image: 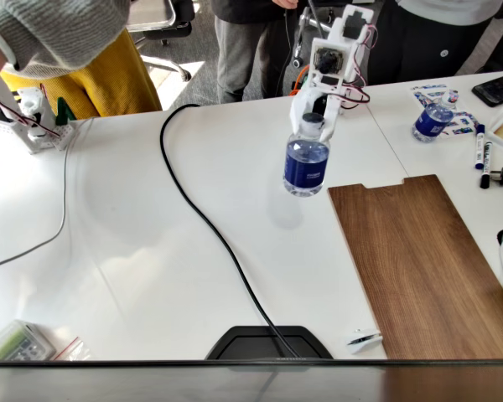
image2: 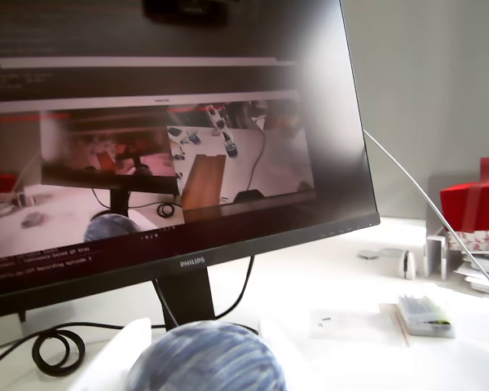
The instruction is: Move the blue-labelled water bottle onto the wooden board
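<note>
- In the fixed view the near edge of the white table (image: 134,276) carries a dark monitor base (image: 268,342), with a black cable (image: 203,219) running from it up and left across the table toward the far edge.
- A small clear bag (image: 17,342) with greenish contents lies at the near left corner.
- The wooden board (image: 423,264) lies flat on the right side of the table, running from the near right edge toward the middle, with its notched short edge at the far end.
- The blue-labelled water bottle (image: 307,163) hangs upright above the table, just left of the board's far left corner and not over the board; a faint shadow lies on the table below it.
- The white hand (image: 312,120) is clamped on the bottle's neck and cap from above.
- In the wrist view the bottle's top (image2: 205,358) shows blurred at the lower edge, with white hand parts on either side.
- A second small blue-labelled bottle (image: 433,119) stands on the far right of the table, well apart from the board, with markers (image: 482,151) just beside it.
- A dark phone (image: 495,90) lies at the far right corner.
- People stand behind the far edge of the table.
</note>
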### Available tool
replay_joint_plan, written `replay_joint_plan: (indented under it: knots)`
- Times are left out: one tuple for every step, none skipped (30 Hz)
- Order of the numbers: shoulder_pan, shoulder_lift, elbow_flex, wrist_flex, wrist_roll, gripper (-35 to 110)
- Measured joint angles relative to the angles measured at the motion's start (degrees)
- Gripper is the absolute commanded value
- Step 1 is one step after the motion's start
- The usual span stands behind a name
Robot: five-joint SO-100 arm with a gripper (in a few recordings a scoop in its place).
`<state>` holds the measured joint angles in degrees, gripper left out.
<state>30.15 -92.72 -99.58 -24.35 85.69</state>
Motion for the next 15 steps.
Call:
replay_joint_plan:
  knots:
    - [-0.44, -0.7, 0.0, 0.26, -0.09, 0]
    - [-1.05, -1.76, 0.0, 0.97, -0.26, 0]
    - [-1.76, -2.64, 0.0, 1.23, -0.44, 0]
    - [-2.37, -3.16, 0.0, 1.23, -0.97, 0]
    - [-3.08, -3.69, 0.0, 1.32, -1.14, 0]
    - [-3.69, -4.57, 0.0, 1.41, -1.23, 0]
    - [-4.31, -4.83, 0.0, 1.41, -1.23, 0]
    - [-4.83, -5.1, 0.0, 1.41, -1.23, 0]
    - [-5.62, -5.19, 0.0, 1.41, -1.23, 0]
    - [-6.59, -5.19, 0.0, 1.41, -1.23, 0]
    - [-7.65, -5.19, 0.0, 1.41, -1.23, 0]
    - [-8.79, -5.19, 0.0, 1.41, -1.23, 0]
    - [-10.02, -5.19, 0.0, 1.41, -1.23, 0]
    - [-11.25, -5.19, 0.0, 1.41, -1.23, 0]
    - [-12.39, -5.54, 0.0, 1.41, -1.23, 0]
